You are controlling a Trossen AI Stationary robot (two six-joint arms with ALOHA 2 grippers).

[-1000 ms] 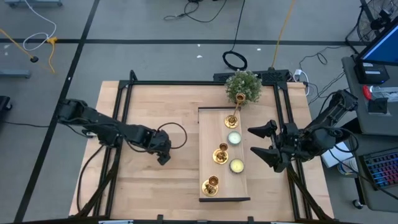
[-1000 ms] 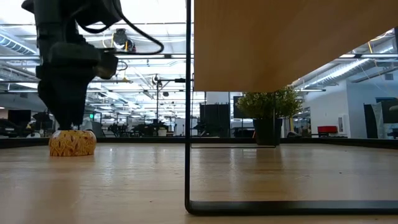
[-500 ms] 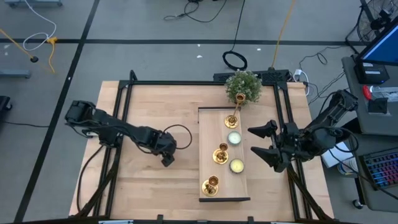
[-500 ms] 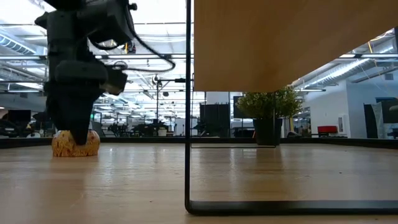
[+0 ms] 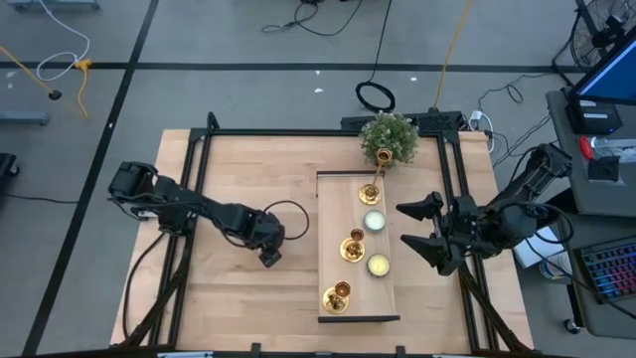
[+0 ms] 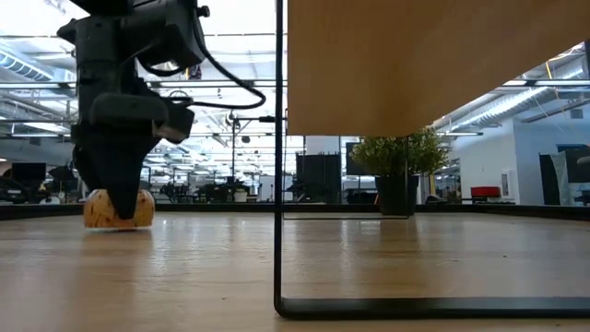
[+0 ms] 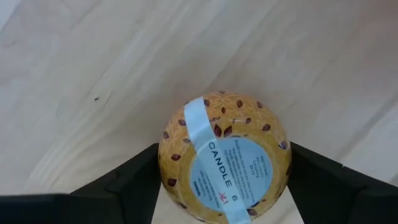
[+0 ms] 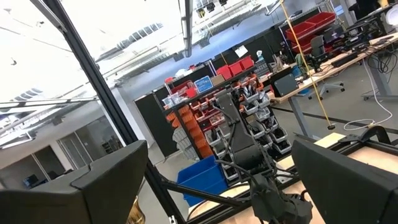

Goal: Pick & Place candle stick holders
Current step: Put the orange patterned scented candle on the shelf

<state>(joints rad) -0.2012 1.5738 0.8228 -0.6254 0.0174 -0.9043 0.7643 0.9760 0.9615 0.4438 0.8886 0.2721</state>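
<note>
Left gripper (image 7: 224, 186): I have its jaws straddling a round yellow candle (image 7: 224, 155) on the bare table (image 5: 248, 179), pads touching both flanks, squeeze unconfirmed | Right gripper (image 5: 417, 227): parked wide open beside the tray (image 5: 333, 189) | Candle stick holders (image 5: 352, 246): three, upright on the tray, ungrasped.

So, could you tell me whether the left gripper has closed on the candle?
Seemingly so: the left gripper's fingers flank the round candle, apparently touching both sides.

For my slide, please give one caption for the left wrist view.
Left gripper straddles a round yellow patterned candle labelled "CANDLE" on the wooden table.
</note>
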